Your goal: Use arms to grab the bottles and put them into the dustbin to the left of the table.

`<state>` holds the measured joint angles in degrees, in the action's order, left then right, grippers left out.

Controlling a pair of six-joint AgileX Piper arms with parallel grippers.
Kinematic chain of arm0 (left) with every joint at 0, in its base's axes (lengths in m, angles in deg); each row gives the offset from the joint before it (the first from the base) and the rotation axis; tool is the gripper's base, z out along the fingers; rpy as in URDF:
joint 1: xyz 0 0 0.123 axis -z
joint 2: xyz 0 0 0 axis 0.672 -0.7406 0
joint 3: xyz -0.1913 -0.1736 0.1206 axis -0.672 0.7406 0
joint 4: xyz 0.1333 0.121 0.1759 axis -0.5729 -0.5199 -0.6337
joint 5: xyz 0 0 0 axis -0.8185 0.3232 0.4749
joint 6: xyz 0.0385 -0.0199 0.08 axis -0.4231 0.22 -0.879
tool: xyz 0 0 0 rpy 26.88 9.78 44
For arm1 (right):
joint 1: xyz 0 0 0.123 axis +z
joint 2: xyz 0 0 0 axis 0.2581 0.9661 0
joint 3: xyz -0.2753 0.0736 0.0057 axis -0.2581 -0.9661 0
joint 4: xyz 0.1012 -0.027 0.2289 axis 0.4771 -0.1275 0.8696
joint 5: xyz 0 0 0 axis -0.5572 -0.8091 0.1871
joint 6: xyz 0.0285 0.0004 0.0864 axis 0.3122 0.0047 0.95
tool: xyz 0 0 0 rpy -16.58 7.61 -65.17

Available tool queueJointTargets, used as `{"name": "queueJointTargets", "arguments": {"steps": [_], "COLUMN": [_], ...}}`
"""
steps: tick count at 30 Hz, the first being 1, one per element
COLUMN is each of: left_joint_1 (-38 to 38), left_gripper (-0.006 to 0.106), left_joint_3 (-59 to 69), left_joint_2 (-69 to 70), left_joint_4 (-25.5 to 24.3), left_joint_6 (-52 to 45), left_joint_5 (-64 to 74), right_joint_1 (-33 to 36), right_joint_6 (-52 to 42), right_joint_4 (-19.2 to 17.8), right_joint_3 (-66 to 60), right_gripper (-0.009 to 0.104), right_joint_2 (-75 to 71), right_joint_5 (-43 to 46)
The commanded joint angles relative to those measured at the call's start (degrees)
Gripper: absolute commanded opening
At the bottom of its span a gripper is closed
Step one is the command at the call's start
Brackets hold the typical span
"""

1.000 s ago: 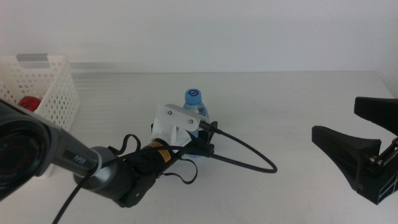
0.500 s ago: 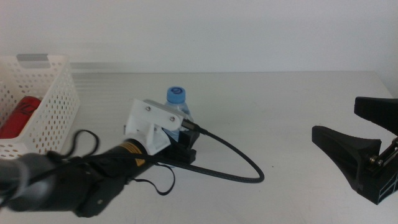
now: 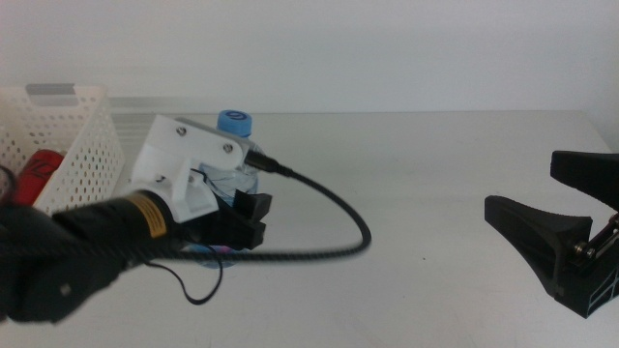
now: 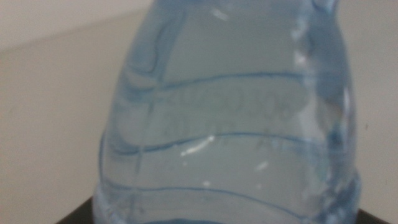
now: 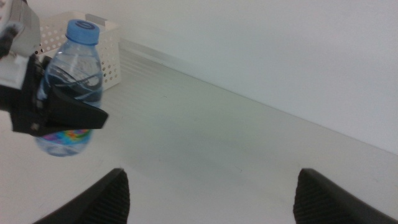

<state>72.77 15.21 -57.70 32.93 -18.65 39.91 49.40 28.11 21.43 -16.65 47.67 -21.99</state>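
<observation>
Just right of the dustbin, the left hand grips the blue-capped water bottle.
White surface lies bare between it and the right hand, spread wide at the right edge; a red can lies inside the dustbin.

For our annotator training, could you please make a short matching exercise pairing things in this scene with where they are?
Things:
1. water bottle
2. red can
3. right end effector
4. white basket

Places:
A. waiting open at the table's right side
B. lying inside the basket
C. clamped in the left end effector
D. standing at the table's left edge

Pairs: 1-C, 2-B, 3-A, 4-D
</observation>
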Motion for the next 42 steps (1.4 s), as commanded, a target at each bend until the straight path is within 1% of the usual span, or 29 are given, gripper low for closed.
{"name": "queueJointTargets", "arguments": {"steps": [1,6,10,15,19,23,33,42], "left_joint_1": [-0.05,-0.05,-0.83,-4.44,-7.52,-12.35,-26.8,-36.35], "left_gripper": [-0.005,-0.005,-0.005,-0.005,-0.005,-0.005,-0.005,-0.005], "left_joint_3": [-5.02,-14.25,-20.61,-29.81,-36.27,-42.24,-49.23,-56.47], "left_joint_2": [3.84,4.32,3.01,0.78,-0.73,-2.93,-8.02,-14.95], "left_joint_4": [0.76,0.76,0.34,0.47,0.47,1.0,2.81,2.71], "left_joint_6": [0.36,0.36,0.3,-0.51,-4.69,-8.11,-14.99,-19.66], "left_joint_5": [3.79,22.02,32.94,44.16,52.05,59.58,66.15,70.49], "right_joint_1": [0.21,0.21,0.21,0.21,0.21,0.21,0.21,0.21], "right_joint_6": [-0.5,-0.5,-0.5,-0.5,-0.5,-0.5,-0.5,-0.5], "right_joint_4": [-0.57,-0.57,-0.57,-0.57,-0.57,-0.57,-0.57,-0.57], "right_joint_3": [1.58,1.58,1.58,1.58,1.58,1.58,1.58,1.58], "right_gripper": [0.074,0.074,0.074,0.074,0.074,0.074,0.074,0.074], "right_joint_2": [-0.32,-0.32,-0.32,-0.32,-0.32,-0.32,-0.32,-0.32], "right_joint_5": [4.46,4.46,4.46,4.46,4.46,4.46,4.46,4.46]}}
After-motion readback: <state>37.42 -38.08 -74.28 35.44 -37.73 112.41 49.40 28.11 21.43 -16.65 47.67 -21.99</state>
